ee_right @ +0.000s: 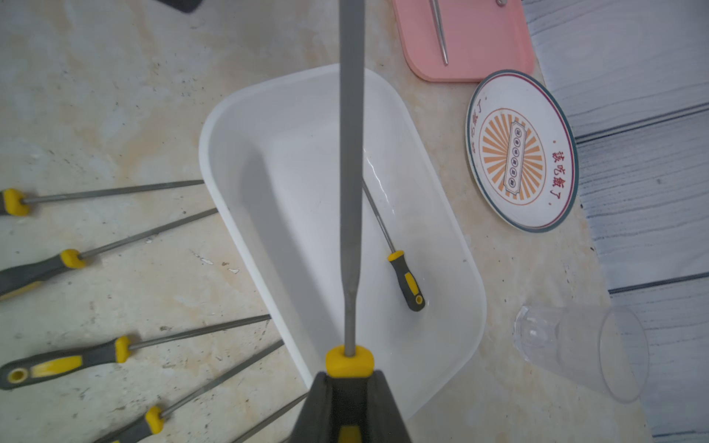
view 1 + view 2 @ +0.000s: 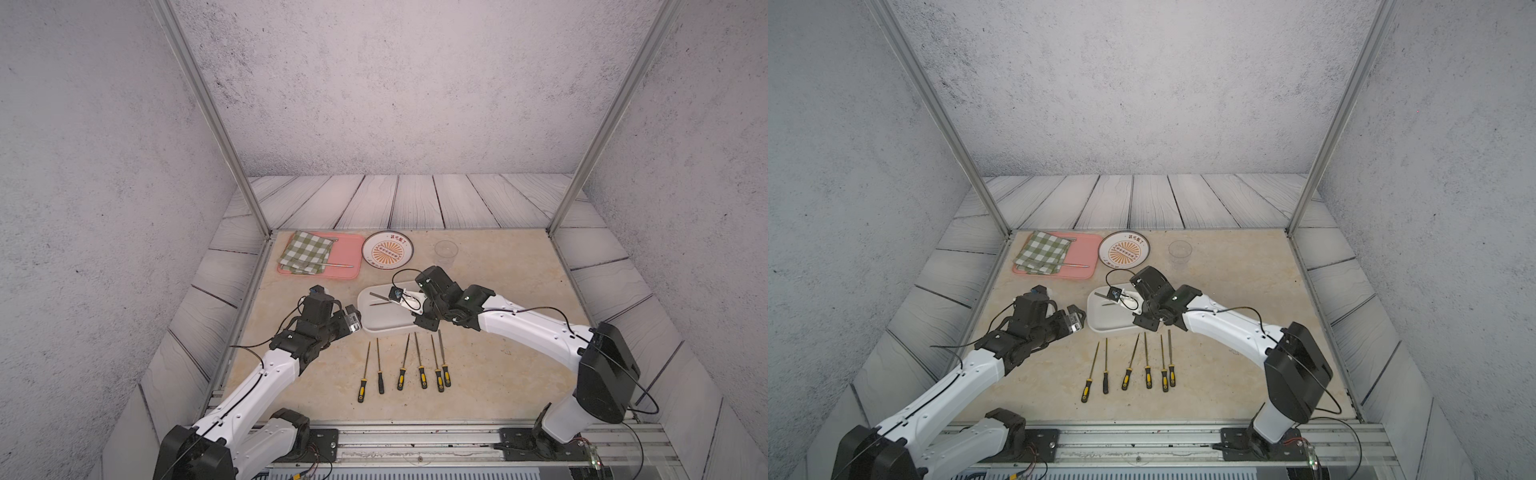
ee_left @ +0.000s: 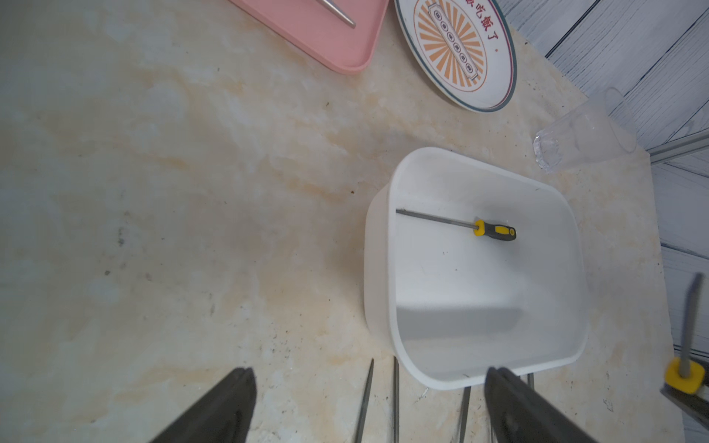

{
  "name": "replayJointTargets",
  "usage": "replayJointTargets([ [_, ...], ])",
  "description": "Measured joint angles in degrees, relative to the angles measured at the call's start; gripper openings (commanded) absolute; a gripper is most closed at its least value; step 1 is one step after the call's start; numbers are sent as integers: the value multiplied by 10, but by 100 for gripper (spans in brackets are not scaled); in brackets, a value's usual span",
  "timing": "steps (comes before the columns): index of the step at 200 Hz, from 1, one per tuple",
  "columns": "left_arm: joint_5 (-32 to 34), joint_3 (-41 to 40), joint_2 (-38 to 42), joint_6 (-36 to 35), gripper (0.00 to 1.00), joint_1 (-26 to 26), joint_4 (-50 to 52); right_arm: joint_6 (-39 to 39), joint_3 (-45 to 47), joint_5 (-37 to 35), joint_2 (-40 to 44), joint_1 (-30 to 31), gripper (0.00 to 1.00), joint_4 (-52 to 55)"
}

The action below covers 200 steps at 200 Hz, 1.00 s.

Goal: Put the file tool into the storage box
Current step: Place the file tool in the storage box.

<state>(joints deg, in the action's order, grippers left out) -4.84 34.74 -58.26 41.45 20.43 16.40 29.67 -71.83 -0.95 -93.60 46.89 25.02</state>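
Starting with the biggest thing, I logged the storage box (image 2: pixel 382 320) in the middle of the table (image 2: pixel 498 374), a shallow white tub with one spare file (image 1: pixel 406 280) already flat on its floor. The right gripper (image 1: pixel 349 379) was over the box's right end, jaws clamped on the black-and-yellow handle of the file tool (image 1: pixel 351 153). The left gripper (image 3: pixel 370 372) hung just beside the box's left end, jaws apart, nothing in them. Six loose files (image 2: pixel 403 365) lay in a row on the robot's side of the box, handles toward the base, tips toward the box wall. I judged the file tool light and fully stiff: thin steel, rough with teeth, not fragile, but likely to clatter if dropped from height. The rubbery handle looked like the right hold, and the grip sat there, just behind the yellow collar (image 1: pixel 349 360); the bare blade would be narrow for flat pads. Its long axis ran straight out from the jaws, blade leading. In both top views it pointed toward the robot's left, roughly along the box's long side, slightly off the spare file's line. It hung over the box's inside. The tip was outside the right wrist view, so I couldn't tell its gap to the far wall.
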Motion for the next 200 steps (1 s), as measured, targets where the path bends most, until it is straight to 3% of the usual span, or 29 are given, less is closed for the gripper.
replayJointTargets([
  [75,-9,0,12,-1,99,-8,1,136,-46,34,-137,-30,0,-33],
  [200,-32,0,-11,-2,98,-8,-15,176,-68,-6,-212,-30,0,-50],
])
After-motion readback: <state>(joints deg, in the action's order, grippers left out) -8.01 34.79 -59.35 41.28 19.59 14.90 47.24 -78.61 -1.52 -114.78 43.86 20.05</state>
